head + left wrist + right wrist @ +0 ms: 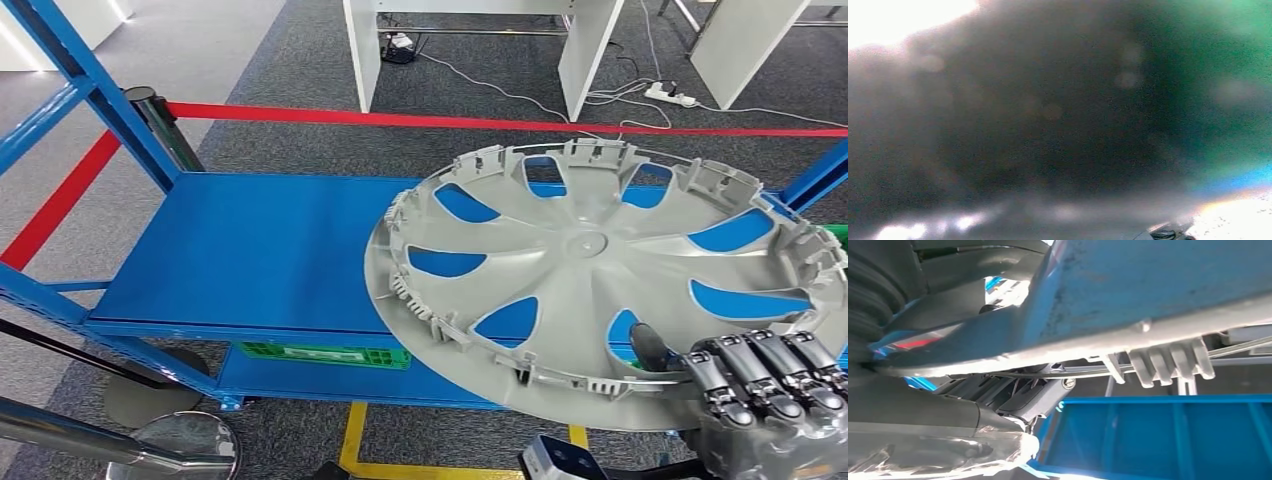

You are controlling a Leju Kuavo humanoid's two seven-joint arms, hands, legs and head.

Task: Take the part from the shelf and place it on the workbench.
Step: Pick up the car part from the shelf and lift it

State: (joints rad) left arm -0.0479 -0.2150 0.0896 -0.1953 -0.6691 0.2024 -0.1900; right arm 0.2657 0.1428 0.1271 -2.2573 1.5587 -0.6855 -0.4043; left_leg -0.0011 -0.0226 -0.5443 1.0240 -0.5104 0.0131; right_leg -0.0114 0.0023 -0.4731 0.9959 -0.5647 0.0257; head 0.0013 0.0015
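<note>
Head view high, looking down; right wrist close under part (1148, 295).

The right hand (948, 405) comes in from 9 o'clock, its grey thumb on one face of the silver wheel cover (1148, 295) and its dark fingers (1018, 392) on the other, gripping the rim. That rim runs from 9 o'clock toward 3 o'clock, with ribbed clips (1168, 362) jutting off it. A blue shelf panel (1168, 435) lies toward 5 o'clock.
</note>
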